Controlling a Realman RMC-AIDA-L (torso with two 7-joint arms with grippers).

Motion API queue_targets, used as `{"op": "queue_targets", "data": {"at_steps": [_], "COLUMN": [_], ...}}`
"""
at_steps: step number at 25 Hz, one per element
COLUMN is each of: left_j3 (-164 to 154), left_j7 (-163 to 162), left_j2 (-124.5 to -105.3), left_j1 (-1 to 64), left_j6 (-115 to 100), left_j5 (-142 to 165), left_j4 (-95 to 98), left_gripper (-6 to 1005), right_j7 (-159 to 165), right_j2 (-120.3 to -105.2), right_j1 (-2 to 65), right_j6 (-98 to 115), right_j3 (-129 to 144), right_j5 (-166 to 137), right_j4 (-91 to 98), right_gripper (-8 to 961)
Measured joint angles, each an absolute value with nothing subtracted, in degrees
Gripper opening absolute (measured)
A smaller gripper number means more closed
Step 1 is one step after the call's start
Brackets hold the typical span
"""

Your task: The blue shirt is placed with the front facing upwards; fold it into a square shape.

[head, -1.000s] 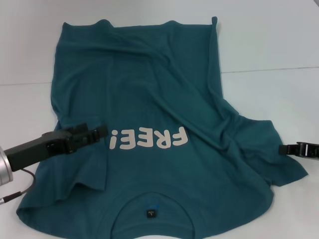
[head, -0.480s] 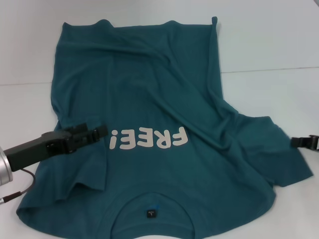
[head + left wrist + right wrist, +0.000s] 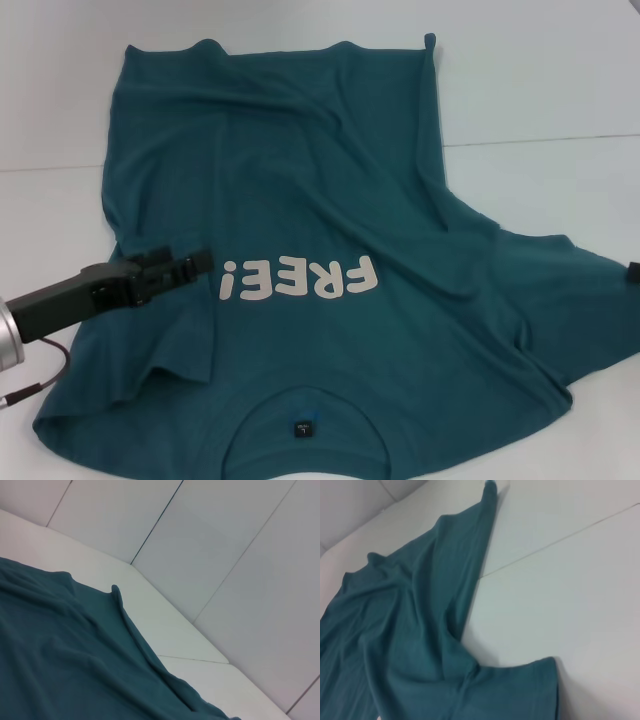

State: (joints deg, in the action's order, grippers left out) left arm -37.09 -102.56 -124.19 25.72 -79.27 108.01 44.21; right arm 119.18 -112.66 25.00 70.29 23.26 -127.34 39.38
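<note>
My right gripper (image 3: 634, 271) has pulled out to the frame edge, spreading the right sleeve. The shirt (image 3: 320, 200) lies face-up on the worktop (image 3: 540, 90). My left gripper (image 3: 195, 263) hovers over its left side; I cannot tell either one's finger state.

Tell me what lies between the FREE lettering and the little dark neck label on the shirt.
Only plain teal cloth of the blue shirt: in the head view, the stretch between the lettering and the neck label holds nothing but fabric and the collar seam.
</note>
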Motion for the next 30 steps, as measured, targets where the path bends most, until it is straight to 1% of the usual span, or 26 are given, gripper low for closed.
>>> {"op": "queue_targets", "data": {"at_steps": [4, 15, 30], "left_j3": [-37.1, -37.1, -37.0], "left_j7": [-102.6, -102.5, -102.5], "left_j2": [-124.15, -124.01, -124.01], "left_j1": [25.9, 26.2, 26.4], "left_j6": [-79.2, -78.9, -78.1], "left_j5": [108.0, 108.0, 108.0], "left_j4": [44.1, 43.5, 43.0], "left_gripper": [904, 903, 903], "right_j7": [119.3, 119.7, 120.2], "right_j2": [-112.23, -111.94, -111.45], "right_j1": [25.6, 28.7, 28.7], "right_j6": [70.7, 70.4, 69.7], "right_j3": [23.1, 23.0, 22.4], "right_j5": [-127.3, -127.4, -127.4], "right_j4": [39.4, 40.9, 41.0], "right_gripper": [19, 28, 42]}}
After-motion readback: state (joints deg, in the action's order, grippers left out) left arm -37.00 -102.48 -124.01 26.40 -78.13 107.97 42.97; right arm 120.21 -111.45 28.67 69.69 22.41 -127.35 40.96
